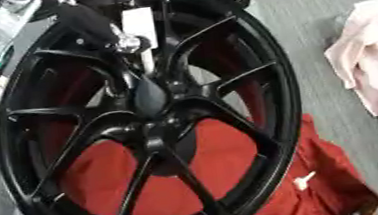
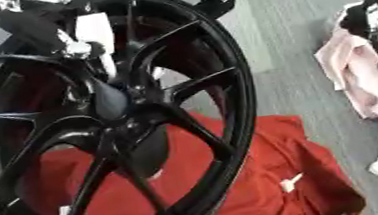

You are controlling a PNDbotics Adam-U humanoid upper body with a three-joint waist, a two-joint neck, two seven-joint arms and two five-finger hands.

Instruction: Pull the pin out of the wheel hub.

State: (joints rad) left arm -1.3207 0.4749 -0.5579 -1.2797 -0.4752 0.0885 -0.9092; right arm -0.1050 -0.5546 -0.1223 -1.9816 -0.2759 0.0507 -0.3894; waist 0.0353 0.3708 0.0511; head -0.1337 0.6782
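While the head camera looked down, the left eye view showed a black wheel (image 1: 145,114) with many spokes, standing tilted over a red cloth (image 1: 235,175) on a grey floor (image 1: 316,30). Its hub (image 1: 152,100) sat at the centre where the spokes met. The robot's left arm came in from the upper left, and its left hand (image 1: 119,39) lay over the upper spokes just above the hub. A white strip (image 1: 145,59) ran down from that hand toward the hub; this was probably the pin, though its seat could not be made out. Whether the hand's fingers were closed on it could not be told. A pink cloth (image 1: 368,65) lay well apart at the right edge.

From the right eye view, the same hand sat nearer the upper left corner, and the right hand (image 2: 375,14) rested idle near the right edge, fingers up, its state also unclear.

To do this step well, the hand should probably grasp the pin close to the hub and draw it straight along its own line, without rocking the wheel.
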